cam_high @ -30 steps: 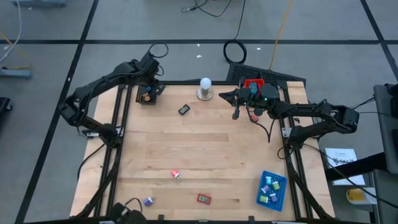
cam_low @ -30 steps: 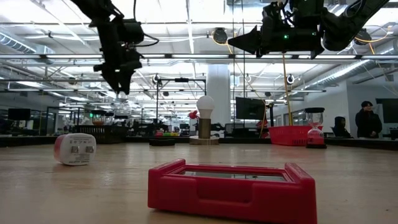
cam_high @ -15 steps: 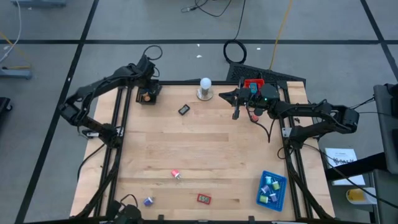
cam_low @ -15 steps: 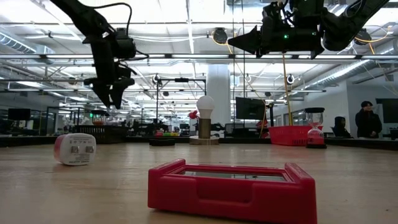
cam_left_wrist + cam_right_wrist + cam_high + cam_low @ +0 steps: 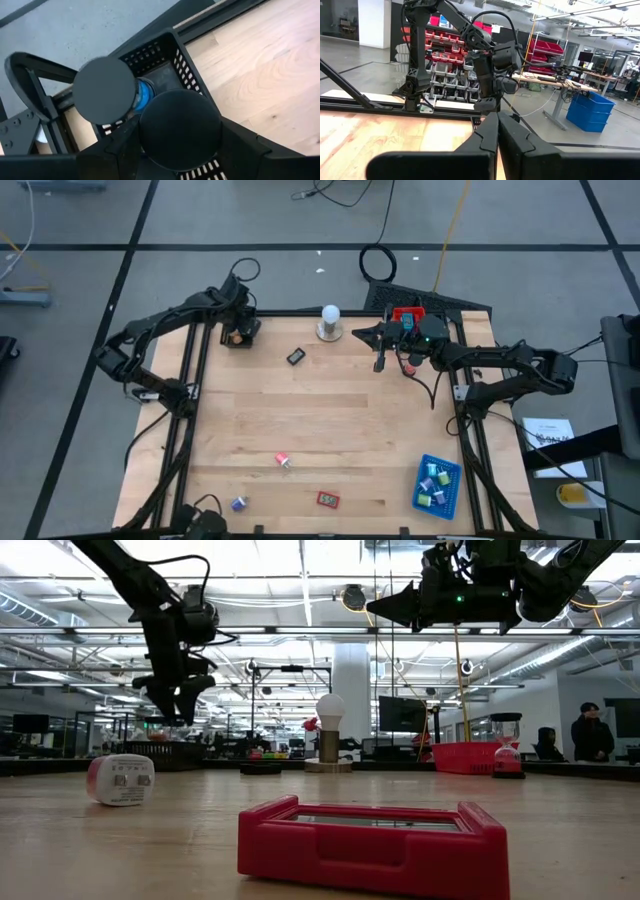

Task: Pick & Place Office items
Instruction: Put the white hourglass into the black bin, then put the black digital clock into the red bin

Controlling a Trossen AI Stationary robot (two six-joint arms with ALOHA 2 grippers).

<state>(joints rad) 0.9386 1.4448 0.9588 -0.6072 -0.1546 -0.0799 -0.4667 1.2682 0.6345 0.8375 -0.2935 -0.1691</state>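
Observation:
My left gripper [image 5: 238, 332] [image 5: 177, 712] hangs fingers-down over the black tray [image 5: 228, 340] at the table's far left corner, about half open and holding a round black-ended thing. In the left wrist view its fingertips [image 5: 139, 107] stand above a blue piece [image 5: 145, 95] lying in the tray [image 5: 160, 50]. My right gripper [image 5: 360, 333] [image 5: 497, 120] waits shut, high above the far edge beside the red tray [image 5: 405, 314]. Loose items lie on the wood: a black one [image 5: 295, 356], a pink-white one [image 5: 283, 461] [image 5: 120, 779], a red one [image 5: 328, 499] [image 5: 375, 840] and a purple one [image 5: 238, 503].
A white ball on a round grey base [image 5: 329, 322] [image 5: 329, 715] stands at the far edge between the arms. The blue tray [image 5: 425, 502] at the near right holds several small pieces. Bare wood fills the table's middle. People stand in the room beyond [image 5: 592, 735].
My left gripper has moved down and a little toward the table's left edge, staying over the black tray. The right arm has kept still.

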